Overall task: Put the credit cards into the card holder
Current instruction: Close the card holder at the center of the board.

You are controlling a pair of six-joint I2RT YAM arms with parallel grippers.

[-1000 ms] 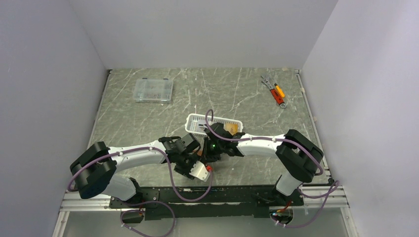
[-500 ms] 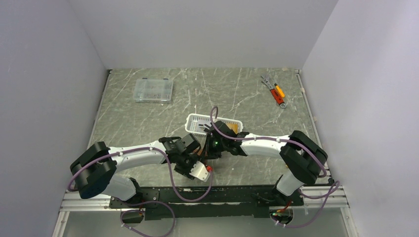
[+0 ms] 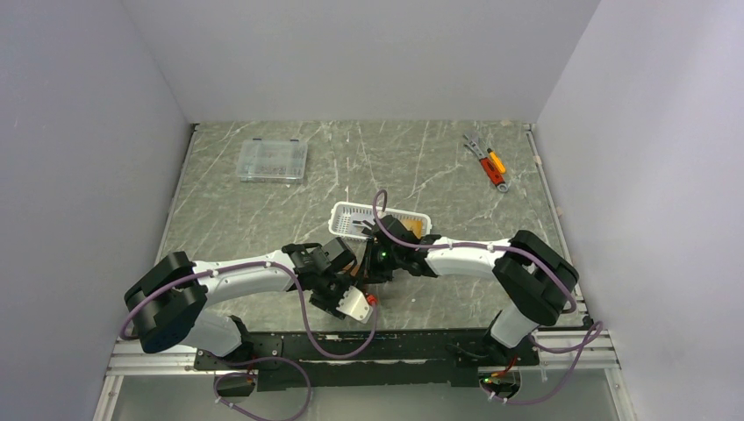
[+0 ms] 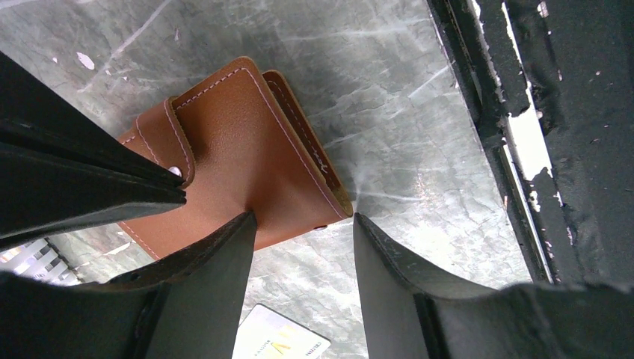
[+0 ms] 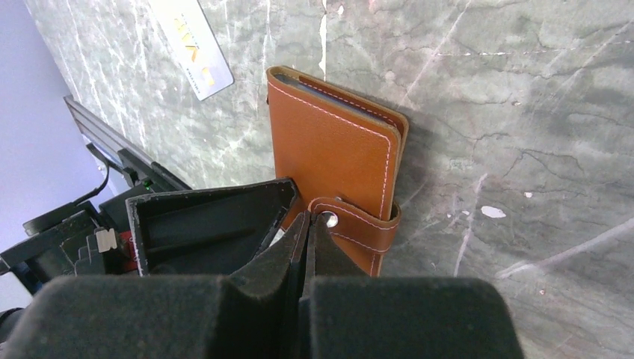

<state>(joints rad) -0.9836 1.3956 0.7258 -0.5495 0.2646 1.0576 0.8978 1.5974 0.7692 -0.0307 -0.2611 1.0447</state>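
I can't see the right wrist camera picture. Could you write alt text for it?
A folded brown leather card holder lies on the grey marbled table, its snap tab at the tips of the shut right gripper. One pale credit card lies beyond it.

Both arms are reaching inward from their bases and meeting just inside the middle of the near edge of the table (image 3: 395, 158). The left arm (image 3: 237, 274) is lying low with its elbow bent and wrist pitched down. The left gripper (image 4: 303, 232) is standing with jaws apart. The right arm (image 3: 465, 256) is stretching leftward. The right gripper (image 5: 308, 224) is pointing down, fingers pressed fully together, just beside the left one.
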